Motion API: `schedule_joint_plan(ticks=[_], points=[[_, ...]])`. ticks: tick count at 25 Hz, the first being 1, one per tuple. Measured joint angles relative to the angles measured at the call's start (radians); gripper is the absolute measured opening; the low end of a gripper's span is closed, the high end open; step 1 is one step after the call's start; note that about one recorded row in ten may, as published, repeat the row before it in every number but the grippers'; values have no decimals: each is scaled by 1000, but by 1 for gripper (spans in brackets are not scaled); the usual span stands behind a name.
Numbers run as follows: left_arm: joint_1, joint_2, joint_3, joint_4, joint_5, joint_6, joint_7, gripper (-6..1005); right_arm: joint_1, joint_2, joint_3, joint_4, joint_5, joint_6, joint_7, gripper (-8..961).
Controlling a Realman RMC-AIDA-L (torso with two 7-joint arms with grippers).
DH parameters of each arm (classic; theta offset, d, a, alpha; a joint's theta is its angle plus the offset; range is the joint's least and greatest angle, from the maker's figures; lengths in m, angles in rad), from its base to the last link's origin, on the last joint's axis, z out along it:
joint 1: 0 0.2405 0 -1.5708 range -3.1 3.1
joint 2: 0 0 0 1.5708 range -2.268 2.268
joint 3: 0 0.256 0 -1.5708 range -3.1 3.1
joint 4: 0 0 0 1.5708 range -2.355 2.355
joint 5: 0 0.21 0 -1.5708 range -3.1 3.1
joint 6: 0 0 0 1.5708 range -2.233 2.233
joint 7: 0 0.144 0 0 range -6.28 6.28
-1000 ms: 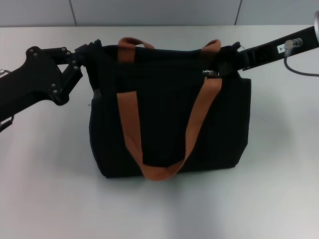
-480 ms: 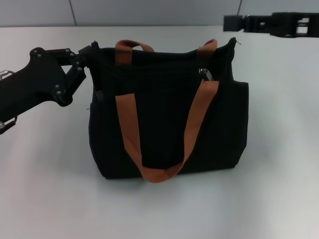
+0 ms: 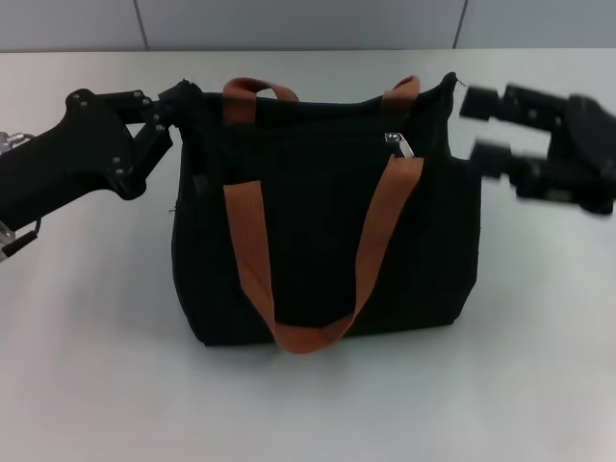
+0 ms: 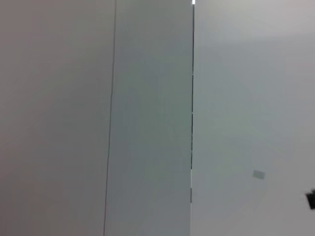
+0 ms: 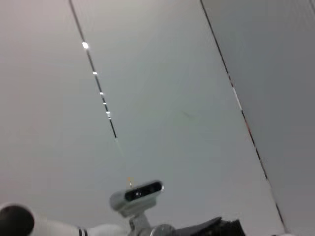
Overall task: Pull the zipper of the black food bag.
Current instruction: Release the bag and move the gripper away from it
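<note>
The black food bag [image 3: 318, 241] stands upright in the middle of the white table, with two orange-brown handles [image 3: 380, 231]. The silver zipper pull [image 3: 399, 143] hangs free near the right end of the bag's upper edge. My left gripper [image 3: 183, 101] is at the bag's upper left corner and is shut on the fabric there. My right gripper [image 3: 481, 127] is open and empty, just to the right of the bag's upper right corner and apart from it. Neither wrist view shows the bag.
The white table [image 3: 87, 337] surrounds the bag, with a grey wall [image 3: 289, 24] behind. The left wrist view shows only wall panels [image 4: 147, 123]. The right wrist view shows wall panels and my left arm with its wrist camera [image 5: 138, 194].
My right gripper let go of the zipper pull, swung up and away, and is now to the right of the bag. The left gripper stays on the corner.
</note>
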Motion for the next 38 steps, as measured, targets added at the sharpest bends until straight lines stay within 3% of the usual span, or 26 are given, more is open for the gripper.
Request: schedule_joint_plan(ticks=[4, 7, 10, 12, 17, 20, 21, 25, 26, 28, 31, 35, 38], points=[[-2, 3, 2, 2, 3, -17, -30, 158, -48, -16, -11, 134, -51, -37, -304, 714], [-3, 6, 7, 2, 11, -28, -38, 161, -85, -9, -12, 160, -175, -46, -463, 839], [-2, 9, 10, 0, 17, -27, -38, 163, -91, -4, -10, 163, -201, -37, -479, 838], [2, 10, 11, -1, 18, -21, -38, 164, -101, 12, -12, 179, -246, -1, -501, 838], [9, 9, 8, 2, 18, -5, -45, 168, -101, 18, -15, 184, -256, 7, -509, 838], [13, 20, 6, 3, 19, -1, -74, 170, -98, 20, -14, 187, -258, 9, -512, 838], [17, 34, 7, 3, 20, -2, -98, 171, -95, 20, -14, 194, -258, 10, -514, 838], [26, 50, 5, 4, 20, 1, -125, 303, -88, 20, -16, 208, -263, 23, -521, 839], [44, 81, 3, 20, 19, 14, -181, 336, -84, 22, -20, 212, -269, 38, -526, 839], [53, 99, 4, 34, 19, 23, -217, 402, -79, 28, -24, 213, -277, 54, -530, 839], [69, 147, 13, 61, 27, 69, -309, 540, -68, 33, -26, 218, -293, 71, -532, 839], [71, 161, 13, 78, 58, 119, -342, 683, -56, 33, -28, 233, -297, 80, -539, 839], [72, 159, 11, 104, 83, 175, -347, 760, -52, 34, -28, 240, -298, 93, -543, 838]])
